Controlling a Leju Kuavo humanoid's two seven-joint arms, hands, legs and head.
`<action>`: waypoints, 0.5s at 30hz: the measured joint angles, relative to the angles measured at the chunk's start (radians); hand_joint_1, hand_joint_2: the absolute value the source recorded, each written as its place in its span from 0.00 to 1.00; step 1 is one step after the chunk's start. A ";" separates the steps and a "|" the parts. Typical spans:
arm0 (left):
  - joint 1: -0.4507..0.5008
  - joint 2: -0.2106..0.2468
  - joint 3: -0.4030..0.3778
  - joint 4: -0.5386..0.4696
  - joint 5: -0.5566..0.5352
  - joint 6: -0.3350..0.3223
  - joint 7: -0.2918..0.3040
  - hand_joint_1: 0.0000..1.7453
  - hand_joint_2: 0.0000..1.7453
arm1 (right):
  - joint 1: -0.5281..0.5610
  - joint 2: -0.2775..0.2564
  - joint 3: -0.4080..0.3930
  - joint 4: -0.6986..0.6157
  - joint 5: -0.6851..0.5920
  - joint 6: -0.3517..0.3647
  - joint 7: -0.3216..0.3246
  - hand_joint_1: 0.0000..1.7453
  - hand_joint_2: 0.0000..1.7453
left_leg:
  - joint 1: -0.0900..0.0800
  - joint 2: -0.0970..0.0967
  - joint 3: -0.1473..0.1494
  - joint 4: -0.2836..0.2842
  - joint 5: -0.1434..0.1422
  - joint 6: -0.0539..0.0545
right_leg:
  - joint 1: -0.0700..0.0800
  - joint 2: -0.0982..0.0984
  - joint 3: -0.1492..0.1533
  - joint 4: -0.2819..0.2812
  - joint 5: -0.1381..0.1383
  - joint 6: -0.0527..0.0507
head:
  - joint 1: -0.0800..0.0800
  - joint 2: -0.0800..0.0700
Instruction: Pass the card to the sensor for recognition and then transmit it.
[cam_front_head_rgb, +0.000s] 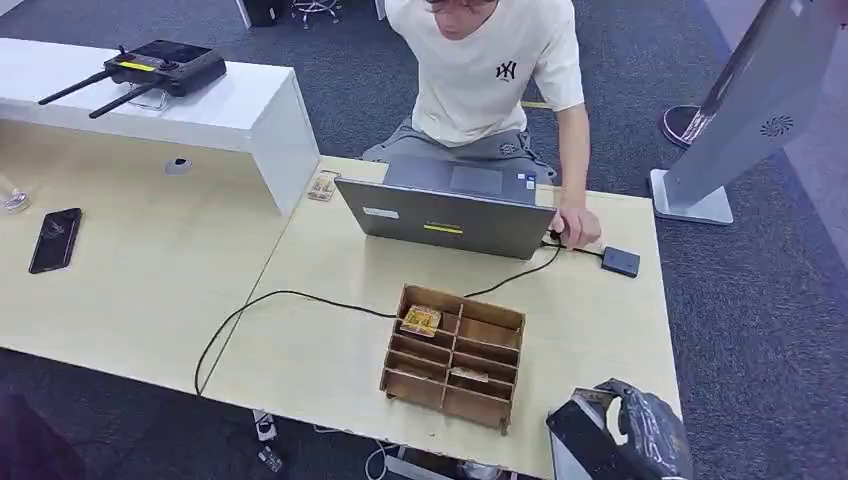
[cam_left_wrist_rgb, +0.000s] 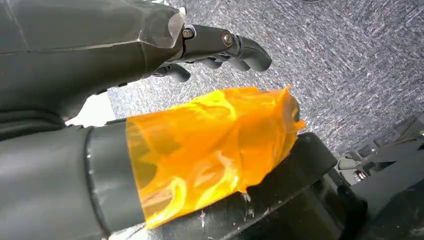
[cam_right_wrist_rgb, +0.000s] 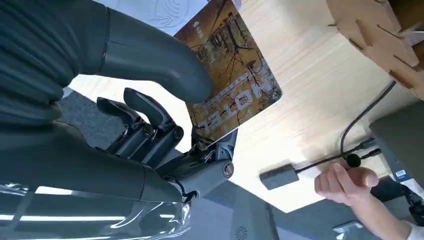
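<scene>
Card (cam_right_wrist_rgb: 232, 85) | pinched in right hand (cam_right_wrist_rgb: 165, 125), thumb hides part | left hand (cam_left_wrist_rgb: 220, 47) empty, fingers apart

The right hand (cam_front_head_rgb: 640, 432) sits at the table's (cam_front_head_rgb: 150, 280) near right corner, holding a dark card (cam_front_head_rgb: 585, 440); the wooden divided box (cam_front_head_rgb: 455, 355) stands just left of it, a card lying in its far-left compartment; beyond, an open laptop (cam_front_head_rgb: 450, 210) faces a seated person (cam_front_head_rgb: 490, 80), whose hand (cam_front_head_rgb: 578, 228) rests near a small black sensor (cam_front_head_rgb: 620, 262) on a cable.

Head view high, facing down; right wrist close, sharing table (cam_front_head_rgb: 300, 300).
</scene>
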 joint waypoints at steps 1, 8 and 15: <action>0.000 0.000 0.001 0.000 0.000 0.000 0.000 0.00 0.00 | 0.000 -0.003 0.000 -0.003 -0.005 0.004 0.002 1.00 1.00 | 0.000 0.000 0.000 0.000 0.000 0.000 | 0.000 0.000 0.000 0.000 0.000 0.000 | 0.000 0.000; 0.000 0.000 0.008 0.000 -0.003 -0.002 0.000 0.00 0.00 | -0.012 -0.008 0.004 -0.002 -0.030 0.045 0.007 1.00 1.00 | 0.000 0.000 0.000 0.000 0.000 0.000 | 0.000 0.000 0.000 0.000 0.000 0.000 | 0.000 0.000; -0.001 0.000 0.008 0.000 -0.010 -0.003 0.000 0.00 0.00 | -0.042 -0.008 0.014 0.024 -0.047 0.066 0.007 1.00 1.00 | 0.000 0.000 0.000 0.000 0.000 0.000 | 0.000 0.000 0.000 0.000 0.000 0.000 | 0.000 0.000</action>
